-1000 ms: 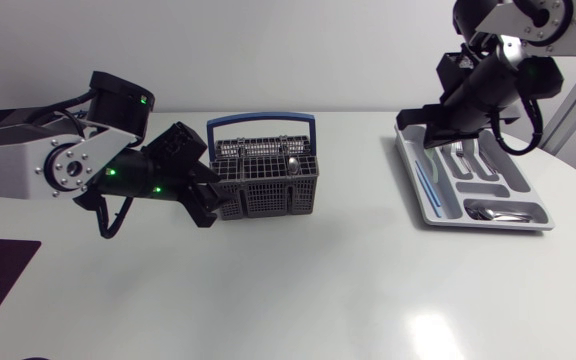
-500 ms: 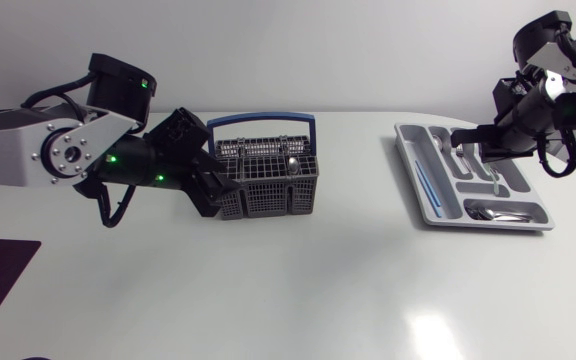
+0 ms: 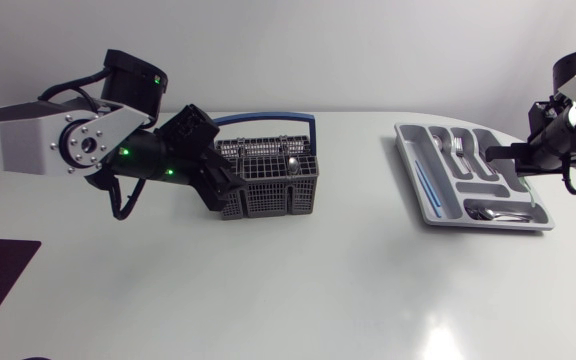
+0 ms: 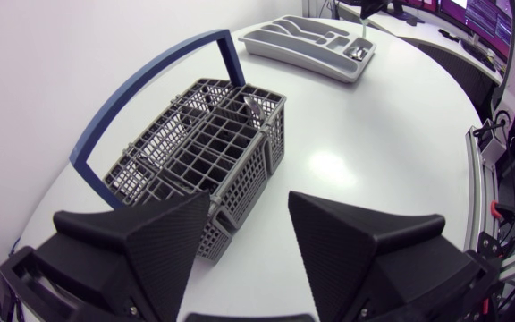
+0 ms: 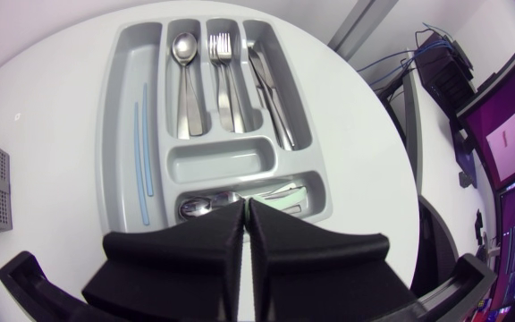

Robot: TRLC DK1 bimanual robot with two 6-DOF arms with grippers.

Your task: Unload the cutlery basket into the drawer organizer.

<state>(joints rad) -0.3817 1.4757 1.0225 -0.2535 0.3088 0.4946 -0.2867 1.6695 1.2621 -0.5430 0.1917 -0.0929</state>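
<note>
Mesh basket and moulded tray on a gloss-white table

The smooth white table (image 3: 298,290) holds the cutlery basket (image 3: 268,188), a grey plastic lattice with a blue arched handle, left of centre. The drawer organizer (image 3: 423,205), a smooth grey moulded tray, sits well apart at the right. The left gripper (image 4: 250,210) covers the basket's left end in the head view, its ridged wedge fingers spread and a basket corner just ahead. The right gripper (image 5: 245,207) hangs over the organizer's end, fingers pressed together, empty. A spoon (image 5: 183,63), fork (image 5: 223,63) and knives (image 5: 271,89) fill the long slots.
</note>
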